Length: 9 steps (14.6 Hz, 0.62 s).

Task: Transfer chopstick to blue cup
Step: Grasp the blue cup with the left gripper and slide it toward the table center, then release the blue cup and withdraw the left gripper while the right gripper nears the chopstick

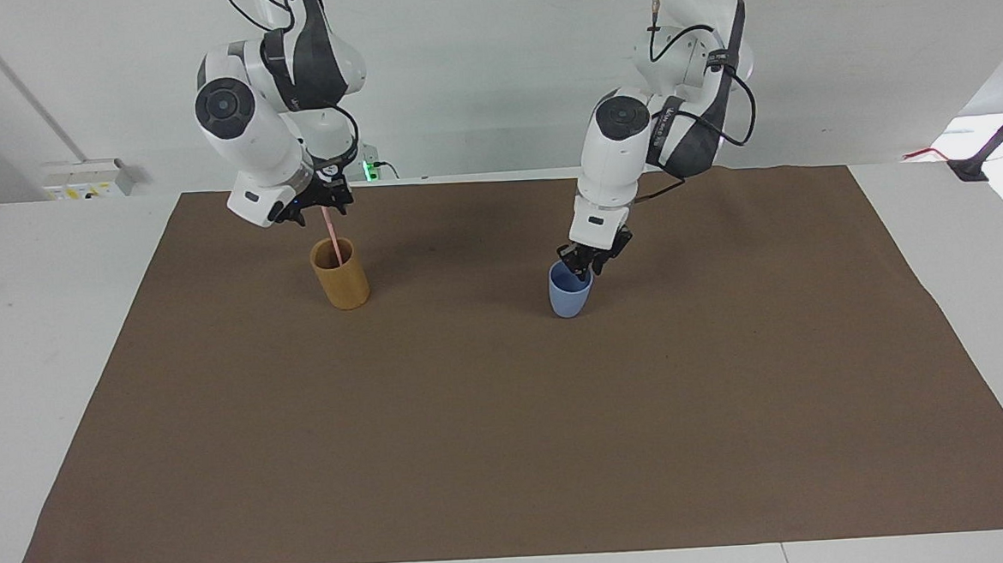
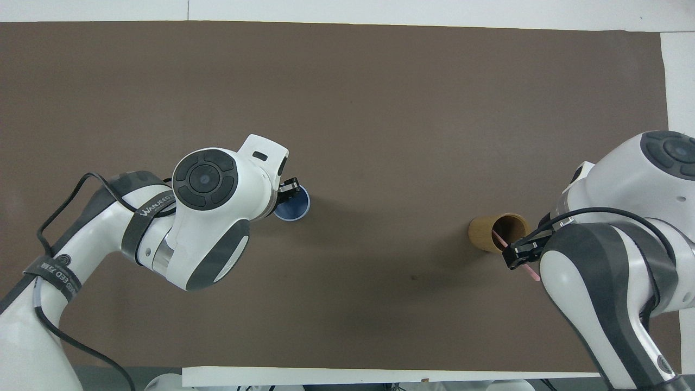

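Broadly, a brown mat [image 1: 509,418] covers most of the white worktop [image 1: 32,340], and only two vessels stand on it. A tan cylindrical cup [image 1: 341,275] stands upright toward the right arm's end, near the mat's edge closest to the robots. Well apart from it, about midway along the worktop, stands the blue cup [image 1: 570,292], also upright.

The chopstick [image 1: 333,237] is a thin, straight, pale pink stick. Its lower part sits inside the tan cup and it leans against the rim, with its upper part rising out toward the robots. In the overhead view the chopstick [image 2: 502,241] shows crossing the cup's dark mouth, and its free tip pokes out past the right arm's wrist.

The right end effector [image 1: 322,207] is at the chopstick's upper end, with its fingers on either side of the stick. They are not yet pinching it. The tan cup's wall encloses the stick's lower part.

The blue cup is small, smooth and handleless, and narrows toward its base. The left end effector [image 1: 585,264] is at the left part of the rim as seen from overhead, tips dipping to the cup's mouth. Its fingers look slightly parted, but whether they grip the rim cannot be told. From overhead, the left arm's bulky wrist hides part of the blue cup [image 2: 295,206].
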Available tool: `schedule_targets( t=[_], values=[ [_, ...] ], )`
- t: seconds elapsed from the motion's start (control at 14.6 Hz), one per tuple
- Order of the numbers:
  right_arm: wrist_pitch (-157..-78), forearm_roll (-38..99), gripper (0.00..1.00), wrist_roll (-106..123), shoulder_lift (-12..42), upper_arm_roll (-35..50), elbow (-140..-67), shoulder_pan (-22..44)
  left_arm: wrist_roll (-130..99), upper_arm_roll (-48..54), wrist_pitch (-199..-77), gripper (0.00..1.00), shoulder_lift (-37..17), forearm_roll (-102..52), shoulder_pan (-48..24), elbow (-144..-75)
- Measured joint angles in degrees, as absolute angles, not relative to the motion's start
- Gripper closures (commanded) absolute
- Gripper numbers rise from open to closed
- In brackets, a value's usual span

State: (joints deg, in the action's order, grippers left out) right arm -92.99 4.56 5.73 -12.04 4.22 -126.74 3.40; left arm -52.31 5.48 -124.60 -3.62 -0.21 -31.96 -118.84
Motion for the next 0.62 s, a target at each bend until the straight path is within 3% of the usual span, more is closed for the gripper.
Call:
schedule_targets(
  t=[0.21,0.34,0.62],
  values=[
    [-93.1,4.6,0.43,5.6,-12.0,4.2,-127.9,3.4,-52.3,5.0,-117.4,0.0,-1.4,-0.2,-31.1,-115.0],
    [-93.1,4.6,0.58,5.6,-12.0,4.2,-128.5,3.4,-46.6,4.7,-107.0,0.0,1.6,-0.2,-26.2,-111.1],
    [-93.1,4.6,0.94,5.5,-12.0,4.2,-128.7,3.4,-20.0,3.8,-94.6,0.0,4.1,0.4,-7.8,-105.2]
  ],
)
